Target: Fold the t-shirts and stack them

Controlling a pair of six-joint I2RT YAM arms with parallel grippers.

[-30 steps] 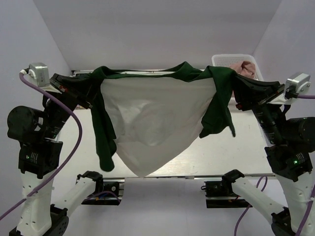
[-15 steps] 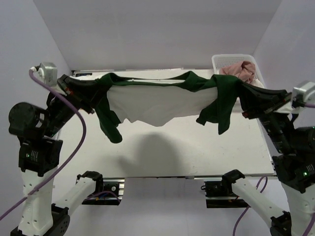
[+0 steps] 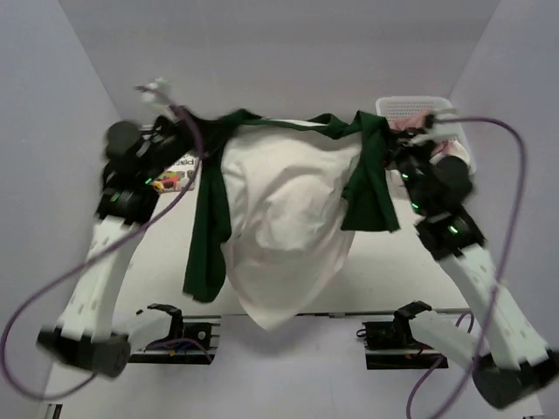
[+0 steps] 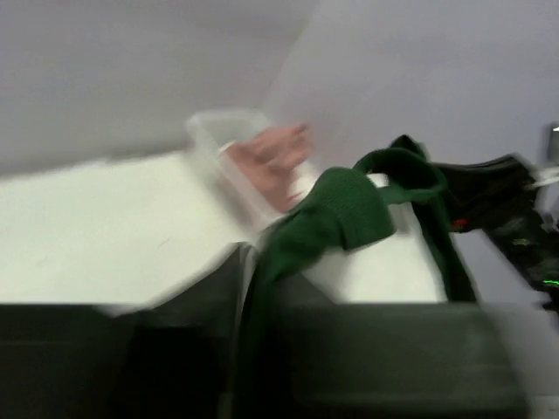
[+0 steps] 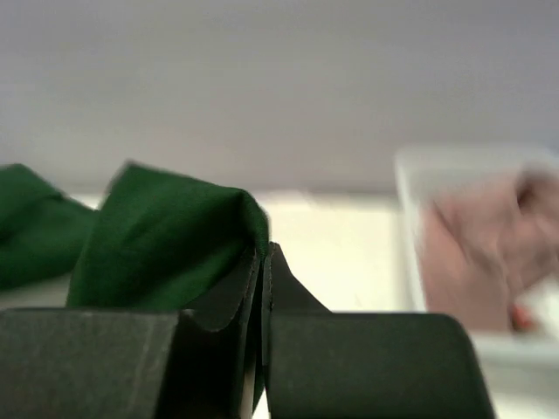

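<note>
A white t-shirt [image 3: 288,227] with dark green sleeves and collar hangs in the air, stretched between both grippers over the far half of the table. My left gripper [image 3: 208,133] holds its left shoulder; in the blurred left wrist view green cloth [image 4: 341,209] fills the narrow gap of that gripper [image 4: 259,271]. My right gripper [image 3: 389,144] pinches the other shoulder, and the right wrist view shows the gripper [image 5: 265,253] shut tight on green cloth [image 5: 166,236]. A white t-shirt with colourful figures [image 3: 175,175] lies on the table under the left arm. A dusty pink t-shirt [image 3: 421,120] sits in the basket.
The white lattice basket [image 3: 410,105] stands at the far right corner, close behind my right gripper; its rim [image 5: 410,227] shows in the right wrist view. White walls close in the back and both sides. The table's near edge [image 3: 349,312] runs past the shirt's hanging tip.
Both arms swung down and in toward each other, carrying the shirt. The shirt's body, bunched high half a second ago, now billows down and toward the near edge.
</note>
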